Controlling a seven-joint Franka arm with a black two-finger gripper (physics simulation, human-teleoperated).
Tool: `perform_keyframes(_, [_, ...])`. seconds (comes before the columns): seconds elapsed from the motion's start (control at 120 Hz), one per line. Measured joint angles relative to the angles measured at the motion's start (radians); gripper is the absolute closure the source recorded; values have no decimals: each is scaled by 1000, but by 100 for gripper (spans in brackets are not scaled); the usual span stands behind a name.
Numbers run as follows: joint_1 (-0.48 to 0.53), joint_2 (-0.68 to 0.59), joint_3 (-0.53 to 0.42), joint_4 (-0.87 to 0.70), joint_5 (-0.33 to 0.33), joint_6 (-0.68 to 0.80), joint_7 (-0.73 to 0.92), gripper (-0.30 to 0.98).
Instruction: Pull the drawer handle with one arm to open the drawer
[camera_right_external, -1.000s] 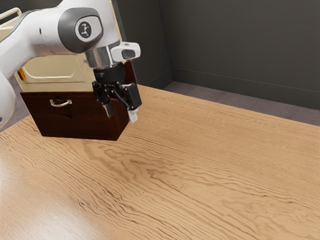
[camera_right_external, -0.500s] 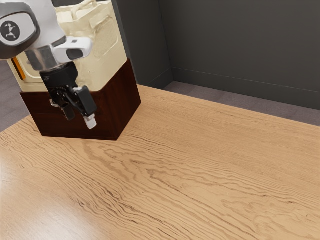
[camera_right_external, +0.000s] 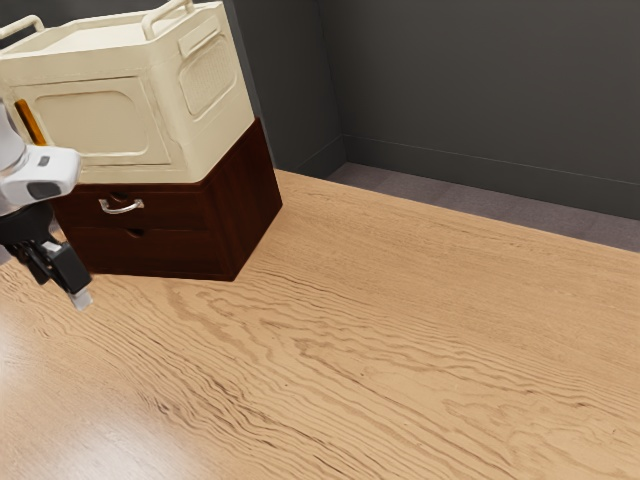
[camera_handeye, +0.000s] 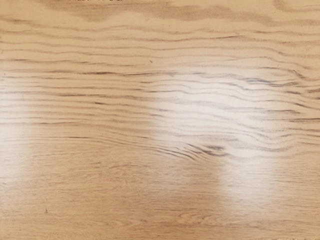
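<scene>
At the exterior view's left edge my gripper (camera_right_external: 60, 288) hangs above the table, pointing down, its two fingers apart with nothing between them. The silver handle (camera_right_external: 122, 208) is on the upper drawer (camera_right_external: 170, 212) of a dark brown cabinet, and that drawer's front looks flush with the cabinet. In the exterior view the gripper appears lower and farther left than the handle and is not touching it. Part of the cabinet's left side is hidden behind the hand.
A cream crate (camera_right_external: 100, 120) with raised handles stands on top of the cabinet (camera_right_external: 245, 205). An orange strip (camera_right_external: 31, 122) shows near the crate's left side. Bare wood of the table (camera_right_external: 380, 340) extends toward the exterior view's right, and table wood (camera_handeye: 150, 110) lies under my hand.
My hand has moved far toward the exterior view's left and lower in the picture, passing the cabinet front and uncovering the handle. The drawer and crate have stayed put.
</scene>
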Motion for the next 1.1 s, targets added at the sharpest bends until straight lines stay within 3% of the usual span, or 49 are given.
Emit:
perform_keyframes(0.167, [75,6,7,1,-11,23,199,0])
perform_keyframes(0.317, [89,27,69,4,-7,29,361,0])
perform_keyframes(0.517, [93,195,78,114,42,64,538,0])
perform_keyframes(0.7, [93,335,78,222,10,106,688,0])
perform_keyframes(1.1, [185,482,70,369,-39,167,936,0])
